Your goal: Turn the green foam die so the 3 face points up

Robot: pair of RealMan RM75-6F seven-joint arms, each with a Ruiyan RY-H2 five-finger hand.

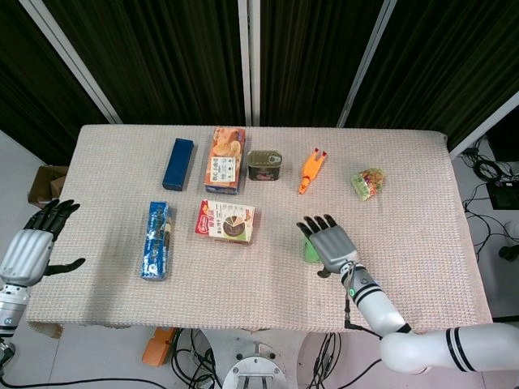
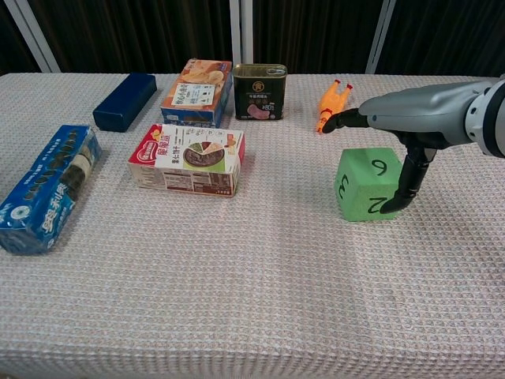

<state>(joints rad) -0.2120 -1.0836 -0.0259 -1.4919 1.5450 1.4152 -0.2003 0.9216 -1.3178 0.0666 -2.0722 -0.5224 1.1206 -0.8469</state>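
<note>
The green foam die (image 2: pixel 360 184) sits on the table right of centre. It shows 6 on top, 3 on its left side and 2 on the side facing me. My right hand (image 2: pixel 418 114) hovers flat just over the die, fingers stretched toward the far side. Its thumb (image 2: pixel 406 183) hangs down in front of the face with the 2. From the head view the right hand (image 1: pixel 328 243) covers most of the die (image 1: pixel 310 252), leaving only a green sliver. My left hand (image 1: pixel 28 247) is open off the table's left edge, holding nothing.
A red-and-white carton (image 1: pixel 226 221) and a blue cookie pack (image 1: pixel 157 240) lie left of the die. Behind are a dark blue box (image 1: pixel 178 163), an orange biscuit box (image 1: pixel 225 158), a tin can (image 1: pixel 263 164), an orange toy chicken (image 1: pixel 312 169) and a snack bag (image 1: pixel 368 182).
</note>
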